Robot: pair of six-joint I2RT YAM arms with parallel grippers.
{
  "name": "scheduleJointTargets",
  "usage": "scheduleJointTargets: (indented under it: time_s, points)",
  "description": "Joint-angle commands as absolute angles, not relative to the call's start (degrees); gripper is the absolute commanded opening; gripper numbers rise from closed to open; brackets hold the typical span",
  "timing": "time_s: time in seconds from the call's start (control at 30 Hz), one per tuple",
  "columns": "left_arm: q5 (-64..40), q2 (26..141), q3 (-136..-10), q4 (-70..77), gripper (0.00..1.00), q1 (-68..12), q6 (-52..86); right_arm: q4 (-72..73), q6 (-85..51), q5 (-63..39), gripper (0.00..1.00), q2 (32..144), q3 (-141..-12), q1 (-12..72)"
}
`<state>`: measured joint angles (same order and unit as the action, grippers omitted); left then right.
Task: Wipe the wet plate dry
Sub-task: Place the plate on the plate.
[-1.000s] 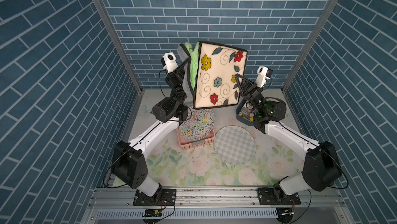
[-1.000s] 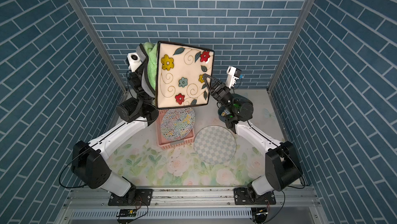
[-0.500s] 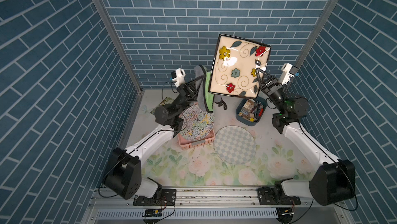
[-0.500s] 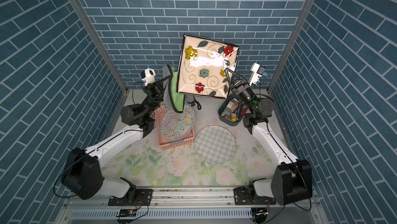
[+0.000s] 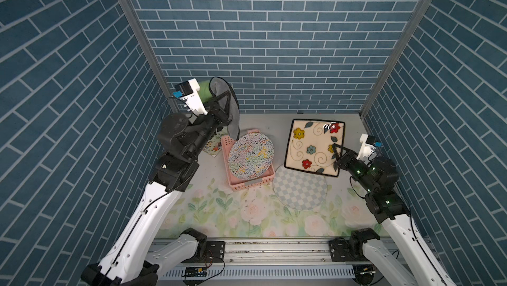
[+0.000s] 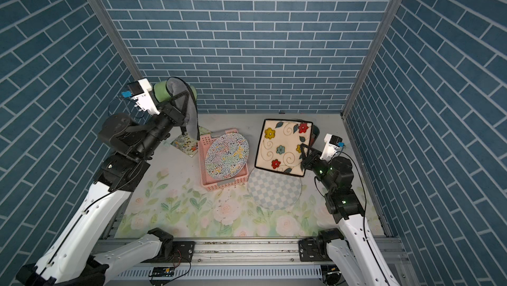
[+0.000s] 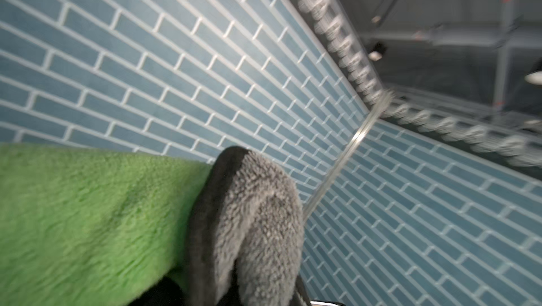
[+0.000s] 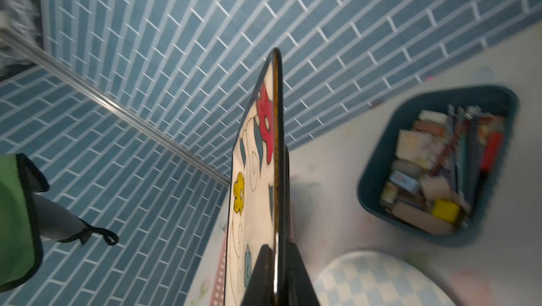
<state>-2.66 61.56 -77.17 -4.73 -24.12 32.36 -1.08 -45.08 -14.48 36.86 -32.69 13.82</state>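
A square cream plate with painted flowers and a dark rim hangs tilted over the right back of the table. My right gripper is shut on its right edge. The right wrist view shows the plate edge-on, with the rim pinched between the fingers. My left gripper is raised at the back left, well away from the plate, and is shut on a green and grey towel. The towel fills the lower part of the left wrist view and hides the fingertips. Both top views show the plate and towel.
A pink basket at the centre back holds a round multicoloured plate. A round checkered plate lies just in front of the held plate. A dark blue bin of small items sits behind it. A small patterned tile lies by the left arm.
The right arm has carried the plate down and to the right, from high in front of the camera to a lower place still well above the table. The left arm drew back left with the towel.
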Motion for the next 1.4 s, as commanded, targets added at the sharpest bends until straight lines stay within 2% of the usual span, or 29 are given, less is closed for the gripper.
scheduleJointTargets:
  time_s: [0.0,0.13,0.3,0.43,0.6,0.77,0.83,0.93,1.03,1.1,1.17,1.23,1.27,1.37]
  points:
    - [4.2,62.6,-75.5,-14.5,0.0,-23.8,26.1,-0.6,-46.1,-13.8,0.0,32.6,-30.0,14.1]
    - [3.4,61.8,-72.9,-13.1,0.0,-23.8,26.3,2.3,-48.6,-17.8,0.0,32.0,-23.2,14.1]
    - [2.3,62.1,-71.1,-11.6,0.0,-23.8,27.0,12.3,-51.4,-21.8,0.0,36.5,-17.3,14.2]
    - [1.5,63.1,-71.1,-11.4,0.0,-23.7,27.2,15.0,-50.7,-21.3,0.0,39.6,-14.2,14.2]
    - [1.2,64.0,-71.3,-11.4,0.0,-23.7,27.2,11.6,-48.4,-18.6,0.02,42.6,-10.1,14.2]
    - [1.3,64.0,-70.9,-11.5,0.0,-23.6,27.3,4.9,-46.3,-16.0,0.26,42.5,-9.7,14.2]
    - [1.2,64.2,-70.6,-11.4,0.0,-23.5,27.4,1.0,-44.9,-13.7,0.42,41.5,-11.5,14.2]
    - [0.8,64.4,-70.6,-11.1,0.0,-23.5,27.8,-8.0,-42.9,-7.6,0.7,41.3,-16.8,14.2]
    - [0.5,64.7,-70.7,-11.1,0.0,-23.5,27.9,-14.9,-41.4,0.1,0.83,42.4,-24.2,14.2]
    - [0.3,64.8,-70.9,-11.3,0.0,-23.5,28.0,-14.5,-40.1,2.2,0.84,43.2,-28.9,14.2]
    - [-0.1,64.8,-70.9,-11.4,0.0,-23.4,28.1,-8.3,-39.2,-1.5,0.78,45.7,-32.5,14.7]
    - [-0.5,64.8,-70.8,-11.4,0.0,-23.5,28.3,1.5,-40.0,-9.9,0.69,51.0,-35.6,16.9]
    - [-0.5,64.8,-70.8,-11.4,0.0,-23.4,28.3,5.3,-40.6,-13.2,0.64,55.8,-37.6,19.3]
    - [-0.6,64.6,-70.6,-11.5,0.0,-23.4,28.4,7.3,-37.1,-16.6,0.59,72.9,-50.4,28.1]
